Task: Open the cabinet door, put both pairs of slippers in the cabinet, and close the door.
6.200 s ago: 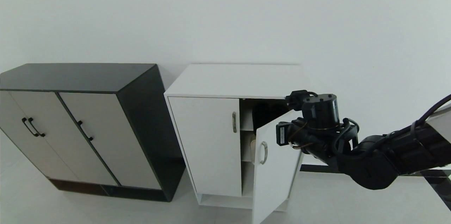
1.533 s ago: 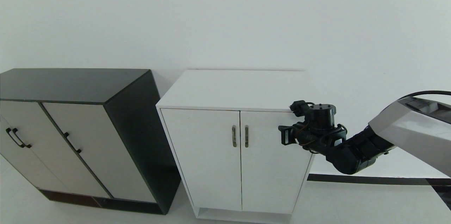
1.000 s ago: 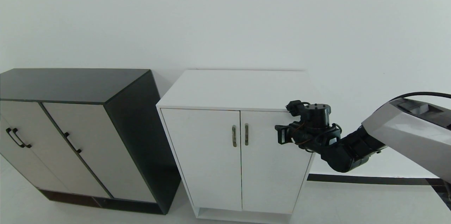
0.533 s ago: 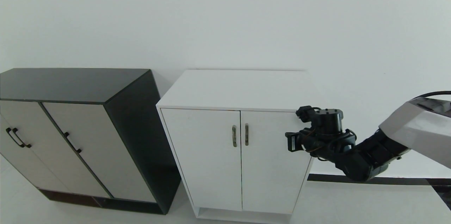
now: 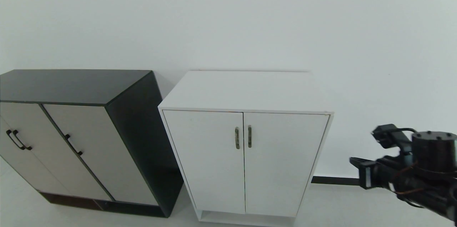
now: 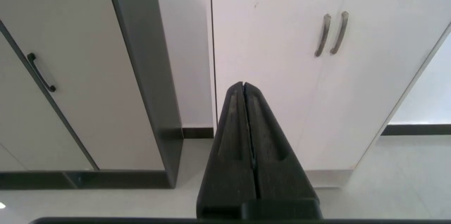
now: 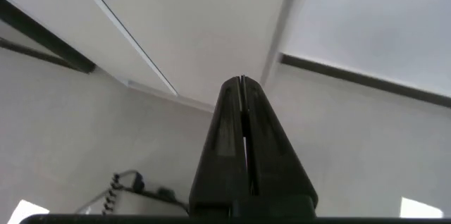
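White cabinet [image 5: 246, 89] — upright, front facing me; 2 doors [image 5: 278, 162] shut, 2 vertical handles [image 5: 236, 137]. My right gripper [image 7: 242, 81] right of it, left gripper [image 6: 243, 85] before it — both pinched closed, empty.

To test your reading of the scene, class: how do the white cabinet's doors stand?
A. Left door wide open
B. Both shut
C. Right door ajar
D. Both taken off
B: on the white cabinet both doors lie flush with the front, and their handles sit side by side at the middle seam.
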{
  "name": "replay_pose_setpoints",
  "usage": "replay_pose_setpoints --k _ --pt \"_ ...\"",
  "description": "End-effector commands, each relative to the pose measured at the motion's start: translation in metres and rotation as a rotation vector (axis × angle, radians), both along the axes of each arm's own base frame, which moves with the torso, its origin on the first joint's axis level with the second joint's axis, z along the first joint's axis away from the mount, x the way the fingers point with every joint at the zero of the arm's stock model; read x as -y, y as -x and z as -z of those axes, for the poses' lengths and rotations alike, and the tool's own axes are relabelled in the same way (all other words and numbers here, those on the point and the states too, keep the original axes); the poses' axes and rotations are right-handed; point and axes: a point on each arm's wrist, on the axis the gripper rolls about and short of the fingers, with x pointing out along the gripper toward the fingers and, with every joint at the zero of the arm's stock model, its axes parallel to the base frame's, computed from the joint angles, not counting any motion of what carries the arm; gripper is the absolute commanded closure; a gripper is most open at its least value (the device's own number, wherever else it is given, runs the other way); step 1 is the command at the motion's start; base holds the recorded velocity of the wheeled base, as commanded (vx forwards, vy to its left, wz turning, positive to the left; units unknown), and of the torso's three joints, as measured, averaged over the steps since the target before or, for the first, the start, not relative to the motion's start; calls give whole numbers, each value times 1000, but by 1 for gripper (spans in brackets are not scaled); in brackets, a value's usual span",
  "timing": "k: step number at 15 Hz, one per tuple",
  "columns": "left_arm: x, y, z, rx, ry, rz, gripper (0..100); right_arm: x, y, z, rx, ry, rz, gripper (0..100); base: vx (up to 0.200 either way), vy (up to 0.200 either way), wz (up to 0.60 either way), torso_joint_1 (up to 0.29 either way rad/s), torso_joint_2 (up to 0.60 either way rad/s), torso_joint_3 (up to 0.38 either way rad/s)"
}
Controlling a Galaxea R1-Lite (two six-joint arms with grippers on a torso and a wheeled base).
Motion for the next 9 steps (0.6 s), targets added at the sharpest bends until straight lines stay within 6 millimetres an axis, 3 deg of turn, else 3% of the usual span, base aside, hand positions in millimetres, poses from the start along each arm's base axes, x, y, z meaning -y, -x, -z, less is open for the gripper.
replay_pose_setpoints --k 1,4,8,9 --pt "0 0 0 1 -1 0 100 47 94 2 76 12 123 100 0 0 0 0 0 0" --pt "0 0 0 1 0 -1 100 57 142 -2 113 -16 162 100 0 0 0 0 0 0" --pt "0 0 0 -1 0 0 100 66 207 18 188 -43 151 100 0 0 0 0 0 0" --pt "0 0 0 1 0 0 100 67 214 21 222 -50 151 100 0 0 0 0 0 0"
